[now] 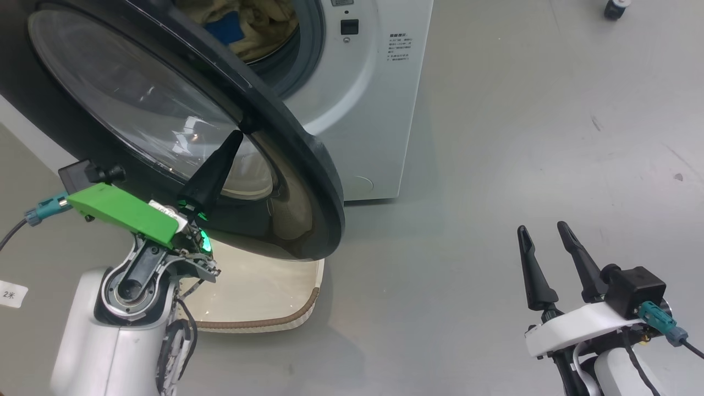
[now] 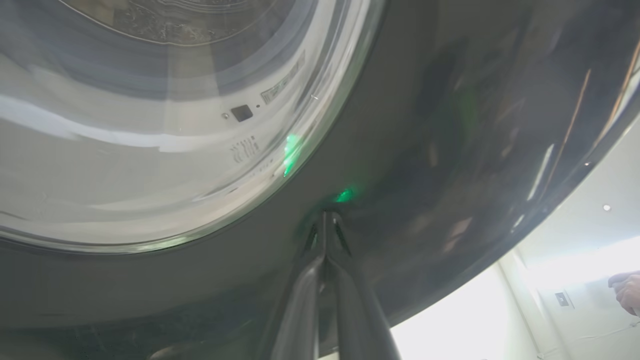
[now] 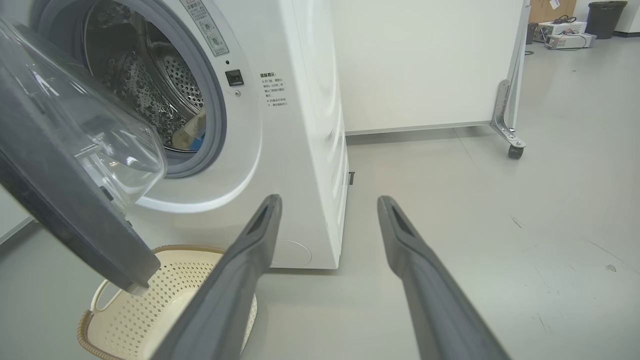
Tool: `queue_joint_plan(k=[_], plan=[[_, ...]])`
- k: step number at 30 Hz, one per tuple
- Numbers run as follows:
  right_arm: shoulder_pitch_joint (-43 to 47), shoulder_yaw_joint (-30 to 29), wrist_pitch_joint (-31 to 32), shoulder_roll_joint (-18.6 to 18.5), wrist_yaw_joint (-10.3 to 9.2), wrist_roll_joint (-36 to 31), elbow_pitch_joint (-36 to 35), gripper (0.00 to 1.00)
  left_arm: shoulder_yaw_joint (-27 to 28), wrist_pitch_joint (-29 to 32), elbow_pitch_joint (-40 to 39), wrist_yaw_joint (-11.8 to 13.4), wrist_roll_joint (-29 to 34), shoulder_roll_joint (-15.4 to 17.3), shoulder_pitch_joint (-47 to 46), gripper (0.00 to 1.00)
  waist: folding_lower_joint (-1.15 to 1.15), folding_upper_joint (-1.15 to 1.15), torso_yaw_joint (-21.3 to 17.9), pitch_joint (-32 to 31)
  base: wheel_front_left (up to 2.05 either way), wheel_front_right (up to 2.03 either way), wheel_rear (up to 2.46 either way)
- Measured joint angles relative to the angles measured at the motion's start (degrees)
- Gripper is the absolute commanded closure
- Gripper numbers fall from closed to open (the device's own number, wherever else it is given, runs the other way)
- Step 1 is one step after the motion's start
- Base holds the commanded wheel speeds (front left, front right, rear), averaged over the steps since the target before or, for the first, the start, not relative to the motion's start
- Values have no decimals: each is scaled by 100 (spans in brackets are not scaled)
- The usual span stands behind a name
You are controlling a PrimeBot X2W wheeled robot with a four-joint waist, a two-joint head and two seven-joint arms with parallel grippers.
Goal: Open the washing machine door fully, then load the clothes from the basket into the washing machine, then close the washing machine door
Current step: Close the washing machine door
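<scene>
At lower left of the head view, left gripper (image 1: 235, 137) is clenched on nothing, tips pressed to the black rim of the door (image 1: 308, 165); likely pinched into one stiff point to shove the door, not grab it; door hangs partly open over the basket (image 1: 300, 312), which sits on the floor (image 1: 495, 137) just in front of the washer (image 1: 374, 110); clothes (image 1: 253, 27) lie inside the drum, cream with a blue patch; so loading looks done and closing is the step in hand; right gripper (image 1: 542, 226) at lower right, fingers spread, holding nothing, well apart from the door, probably parked out of its swing path; floor is smooth grey with a few scuffs and a faint sheen; white tag (image 1: 11, 294) at left edge.

Left wrist view: two fingers (image 2: 305, 290) meet at the tip, touching the glossy rim just beside the glass (image 2: 150, 150); green light reflects there; slick curved surface, so the tip could slide; a person's hand (image 2: 627, 292) at far right edge, bright wall behind.

Right wrist view: spread fingers point at the washer's side and bare floor; door tilted between open and shut, lower edge above the basket; basket looks empty, as far as it shows; clothes sit low in the steel drum (image 3: 150, 90); white panel (image 3: 425, 60) on casters stands behind; dark bin (image 3: 605, 15) far back.
</scene>
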Motion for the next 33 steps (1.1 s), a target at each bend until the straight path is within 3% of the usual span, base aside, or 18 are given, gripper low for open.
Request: queue_joint_plan(k=[33], plan=[[36, -165, 0, 32, 0, 0, -1, 0, -361, -700, 212, 0, 49, -10, -116, 100, 0, 0, 229, -222, 0, 0, 0]])
